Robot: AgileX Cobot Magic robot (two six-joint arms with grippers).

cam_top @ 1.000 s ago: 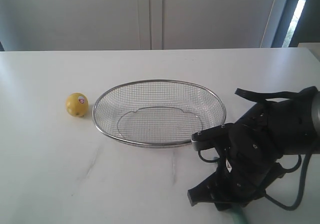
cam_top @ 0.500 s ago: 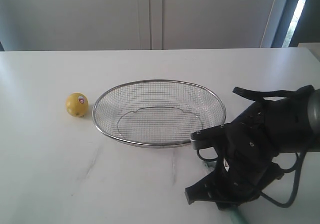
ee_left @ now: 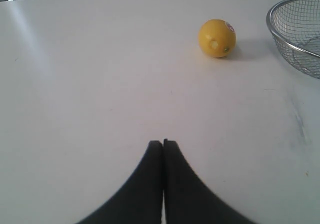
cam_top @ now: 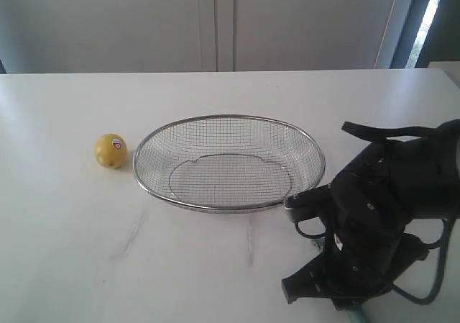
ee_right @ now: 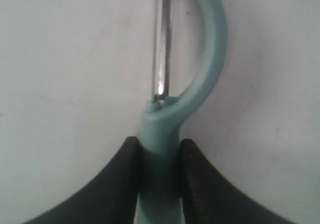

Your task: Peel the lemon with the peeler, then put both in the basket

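Right claw [ee_right: 159, 149] pinching the peeler [ee_right: 212, 59], dark pads snug against both sides of the pale green handle just behind the looped blade head, close over the white table [cam_top: 72, 251]. At five o'clock from the wire basket [cam_top: 230, 132], near its rim. At nine o'clock, just beside the basket but apart from it: the lemon [cam_top: 111, 151], sticker showing. Left claw [ee_left: 163, 144] pressed together, gripping nothing, over bare table.

Middle of the counter [cam_top: 65, 251]: basket [cam_top: 215, 208]. Just left of it, apart: lemon [cam_top: 110, 151]. Toward the front right corner, before the basket: peeler [ee_right: 159, 129], inside the right gripper [ee_right: 159, 156].
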